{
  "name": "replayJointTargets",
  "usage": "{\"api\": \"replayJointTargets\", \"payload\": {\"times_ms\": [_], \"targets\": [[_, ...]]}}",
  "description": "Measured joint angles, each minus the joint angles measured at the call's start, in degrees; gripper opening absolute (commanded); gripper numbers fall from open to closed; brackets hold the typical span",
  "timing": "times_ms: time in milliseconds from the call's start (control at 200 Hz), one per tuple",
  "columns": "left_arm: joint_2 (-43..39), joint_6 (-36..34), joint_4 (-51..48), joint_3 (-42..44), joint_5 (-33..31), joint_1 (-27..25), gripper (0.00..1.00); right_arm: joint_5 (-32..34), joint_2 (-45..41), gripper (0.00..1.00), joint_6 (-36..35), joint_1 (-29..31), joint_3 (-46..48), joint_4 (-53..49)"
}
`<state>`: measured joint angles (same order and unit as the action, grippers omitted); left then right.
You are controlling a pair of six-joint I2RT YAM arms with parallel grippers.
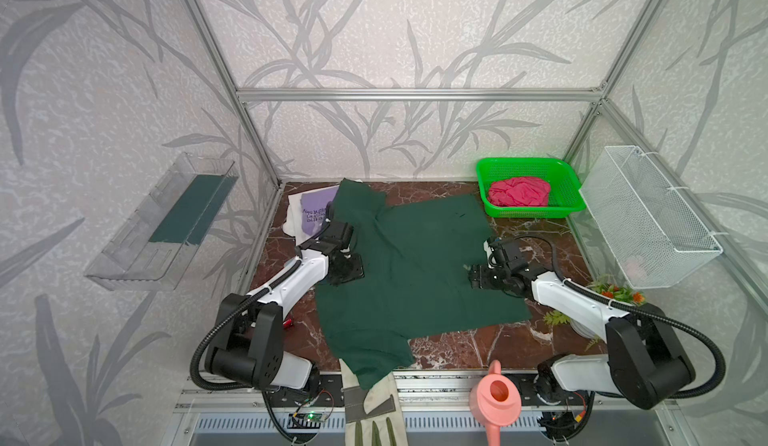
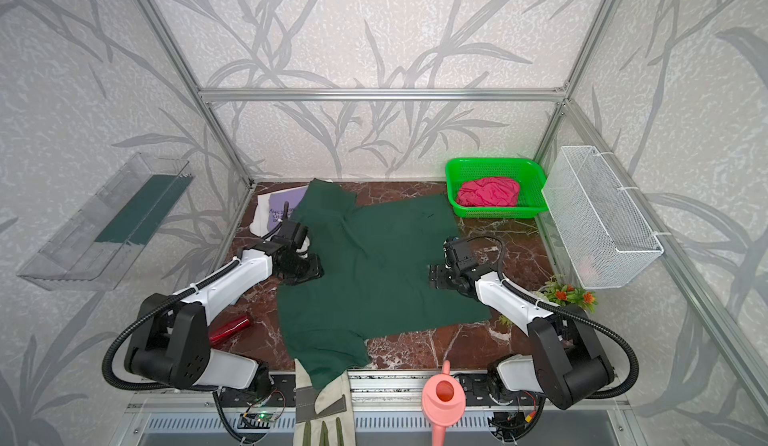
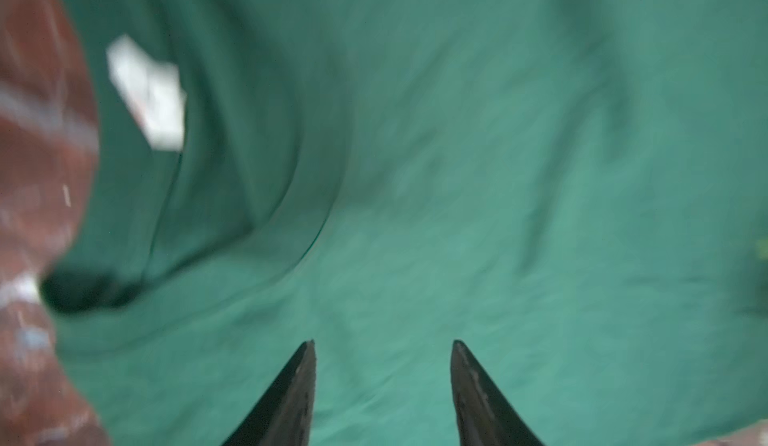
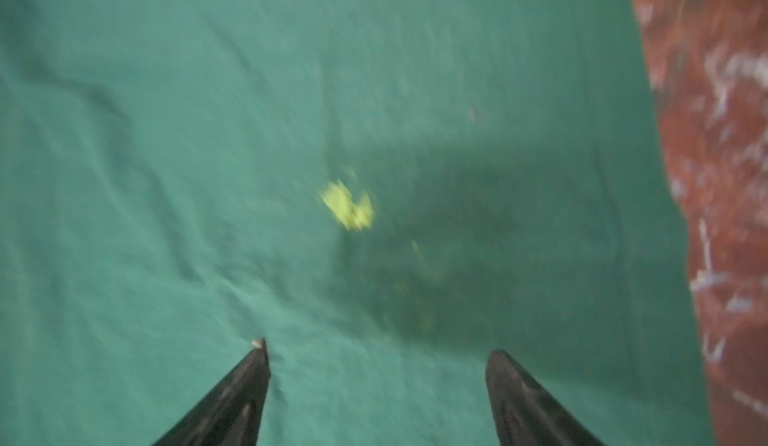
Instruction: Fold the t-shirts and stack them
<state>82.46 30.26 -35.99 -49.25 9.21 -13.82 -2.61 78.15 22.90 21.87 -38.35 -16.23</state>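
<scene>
Two sets of jaws stand parted and empty over the dark green t-shirt (image 1: 415,273), spread flat on the marble table (image 1: 457,348): the left gripper (image 3: 382,342) near its collar, the right gripper (image 4: 376,346) near its hem.

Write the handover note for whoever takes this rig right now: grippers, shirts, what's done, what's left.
Left gripper: open, empty, over the dark green t-shirt near its collar.
Right gripper: open, empty, over the same shirt, toward its hem.
It lies spread on the table, unfolded; one sleeve hangs past the front edge onto the glove.
Lilac t-shirt sits on the white t-shirt at the back left corner, apparently folded.
Pink-red t-shirt is crumpled in the green basket.
Left to do: fold green, fold pink-red, stack both.
</scene>
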Motion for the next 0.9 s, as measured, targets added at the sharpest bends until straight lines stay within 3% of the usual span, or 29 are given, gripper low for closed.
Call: {"api": "replayJointTargets", "payload": {"times_ms": [180, 570, 900], "targets": [[1.42, 2.56, 2.78, 3.89, -0.83, 0.00, 0.52, -1.01, 3.54, 0.82, 2.36, -0.17, 0.00, -3.82], [4.85, 11.08, 6.19, 4.37, -4.26, -0.17, 0.50, -0.92, 2.78, 0.82, 9.70, 1.22, 0.63, -4.98], [-0.46, 21.97, -0.63, 8.31, -10.32, 0.11, 0.47, -0.31, -6.73, 0.81, 21.66, 13.00, 6.84, -8.96]]}}
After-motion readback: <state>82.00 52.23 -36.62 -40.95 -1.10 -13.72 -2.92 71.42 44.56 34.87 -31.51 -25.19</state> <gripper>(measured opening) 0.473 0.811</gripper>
